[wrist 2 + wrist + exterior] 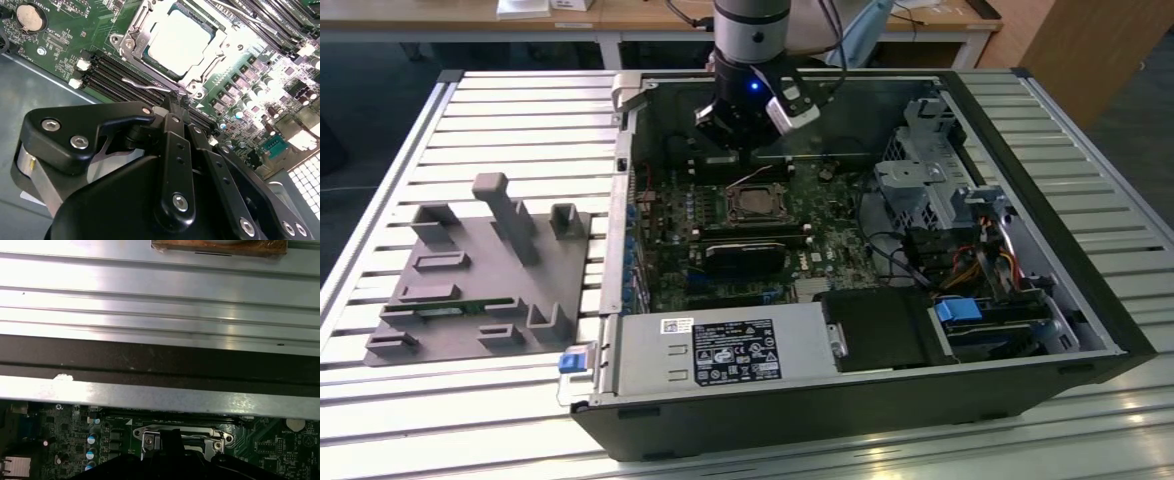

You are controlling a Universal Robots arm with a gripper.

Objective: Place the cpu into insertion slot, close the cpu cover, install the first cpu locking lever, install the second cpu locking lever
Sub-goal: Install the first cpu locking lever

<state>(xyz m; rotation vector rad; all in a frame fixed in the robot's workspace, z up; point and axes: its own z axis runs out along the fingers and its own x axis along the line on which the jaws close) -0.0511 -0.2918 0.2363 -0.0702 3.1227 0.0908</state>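
Note:
The cpu (180, 42) lies flat in the insertion slot (754, 203) on the green motherboard, its silver top facing up. Around it the silvery cpu cover (141, 35) lies down, framing the chip. A thin wire locking lever (142, 85) runs along the socket's near side, slightly raised. My gripper (172, 102) is shut, its black fingertips (176, 116) meeting right at the lever's end by the socket's corner; whether they pinch the wire I cannot tell. In the exterior view the gripper (740, 150) hangs just behind the socket inside the open case. The first wrist view shows the socket (180, 440) below the case wall.
Long black memory slots (115, 75) lie beside the lever, and a coin battery (27, 16) sits further off. A drive cage (921, 180) and cables fill the exterior view's right. The power supply (720, 350) is in front. A grey fixture (480, 270) rests on the slatted table.

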